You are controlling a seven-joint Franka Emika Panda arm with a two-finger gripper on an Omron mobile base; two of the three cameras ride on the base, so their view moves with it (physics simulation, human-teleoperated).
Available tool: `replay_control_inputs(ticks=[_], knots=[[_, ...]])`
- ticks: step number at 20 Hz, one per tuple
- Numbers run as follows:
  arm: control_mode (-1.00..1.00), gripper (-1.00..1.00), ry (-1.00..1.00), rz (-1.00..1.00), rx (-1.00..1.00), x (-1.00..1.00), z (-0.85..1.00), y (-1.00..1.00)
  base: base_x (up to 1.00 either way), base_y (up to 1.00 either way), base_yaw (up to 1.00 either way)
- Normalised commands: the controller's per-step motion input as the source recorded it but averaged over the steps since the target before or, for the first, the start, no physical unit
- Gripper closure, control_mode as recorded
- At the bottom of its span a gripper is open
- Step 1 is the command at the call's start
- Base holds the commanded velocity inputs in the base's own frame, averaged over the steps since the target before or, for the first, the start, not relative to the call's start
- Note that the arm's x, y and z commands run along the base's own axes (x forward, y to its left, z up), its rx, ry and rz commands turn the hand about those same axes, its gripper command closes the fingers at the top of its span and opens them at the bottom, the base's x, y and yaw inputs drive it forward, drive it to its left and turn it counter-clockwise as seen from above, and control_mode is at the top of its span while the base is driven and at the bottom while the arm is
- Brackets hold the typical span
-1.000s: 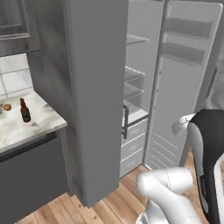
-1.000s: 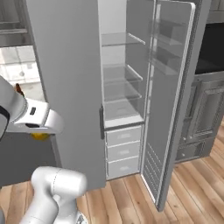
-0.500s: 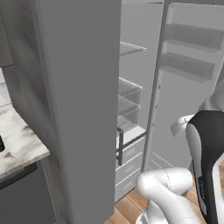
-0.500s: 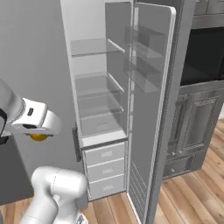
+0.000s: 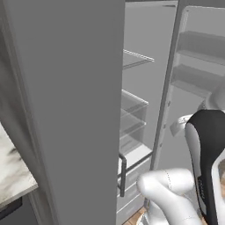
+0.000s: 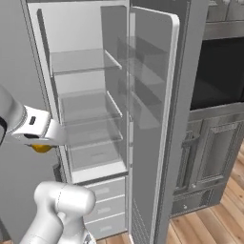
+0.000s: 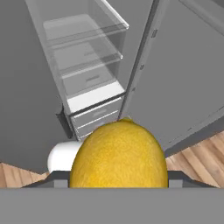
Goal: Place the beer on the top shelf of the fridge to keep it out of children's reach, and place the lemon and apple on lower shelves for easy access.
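Note:
My gripper is shut on the lemon, a yellow fruit that hangs under the white hand at the left of the right base view. In the hand view the lemon bulges large at the bottom and hides the fingertips. The fridge stands open ahead of it. Its top shelf is a bare glass pane, and the lower shelves beneath it are bare too. Looking along the hand, the lower shelves lie up and ahead of the lemon. The beer and the apple are out of view.
The left fridge door stands close on the left. The right door with its bins swings out on the right. White drawers sit below the shelves. A dark oven is further right, and a marble counter edge is at the left.
The whole picture has shifted: the base has driven closer to the fridge, and the counter has slid off to the left. The lemon stays in the gripper.

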Motion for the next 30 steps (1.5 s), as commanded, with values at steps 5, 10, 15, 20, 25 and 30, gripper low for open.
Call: replay_control_inputs(ticks=[5,10,15,20,25,30], knots=[[1.0,1.0,0.0,0.0,0.0,0.0,0.0,0.0,0.58,-0.16,0.19],[1.0,1.0,0.0,0.0,0.0,0.0,0.0,0.0,0.62,-0.02,0.27],[1.0,1.0,0.0,0.0,0.0,0.0,0.0,0.0,0.65,-0.18,0.29],[1.0,1.0,0.0,0.0,0.0,0.0,0.0,0.0,0.68,-0.18,0.29],[1.0,1.0,0.0,0.0,0.0,0.0,0.0,0.0,0.66,-0.13,0.31],[1.0,1.0,0.0,0.0,0.0,0.0,0.0,0.0,0.6,-0.14,0.3]])
